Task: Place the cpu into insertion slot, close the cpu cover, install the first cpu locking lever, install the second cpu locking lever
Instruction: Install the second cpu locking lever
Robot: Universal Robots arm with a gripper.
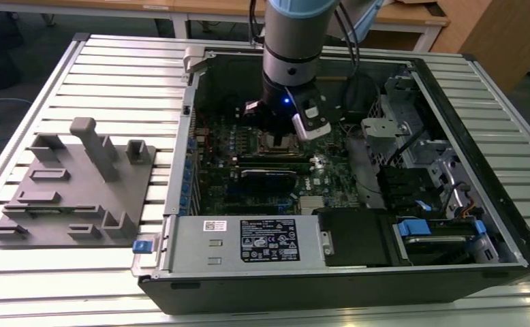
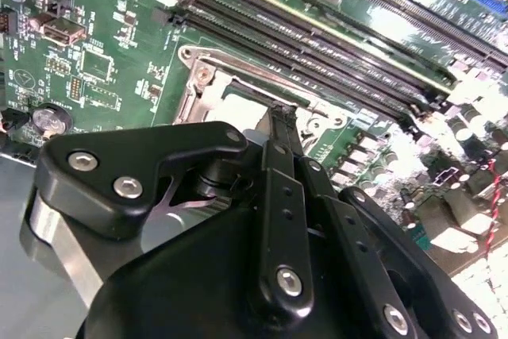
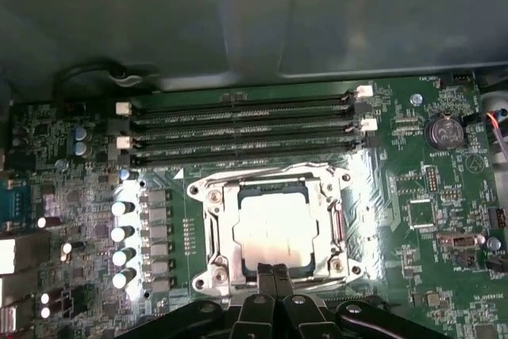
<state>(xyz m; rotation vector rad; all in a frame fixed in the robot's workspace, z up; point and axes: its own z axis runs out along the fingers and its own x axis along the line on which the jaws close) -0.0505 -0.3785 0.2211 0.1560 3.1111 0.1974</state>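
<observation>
In the first wrist view the cpu [image 3: 274, 224], its dull grey top showing, lies flat inside the insertion slot [image 3: 208, 282] on the green board. The silvery cpu cover [image 3: 219, 228] lies down around it as a frame. My gripper [image 3: 274, 273] is shut, and its two thin black fingertips meet at the socket's edge, over the frame's rim. In the second wrist view the gripper [image 2: 279, 113] touches the same metal rim of the insertion slot [image 2: 208, 77]. In the exterior view the gripper [image 1: 278, 139] hangs low inside the open computer case, over the socket. I cannot make out the locking levers.
Several long black memory slots [image 3: 238, 129] run right beside the socket. A row of silver capacitors [image 3: 121, 244] stands on another side of it. In the exterior view the case walls [image 1: 185, 157] and drive cages [image 1: 411, 157] ring the board. A grey fixture plate [image 1: 74, 191] lies at the exterior view's left.
</observation>
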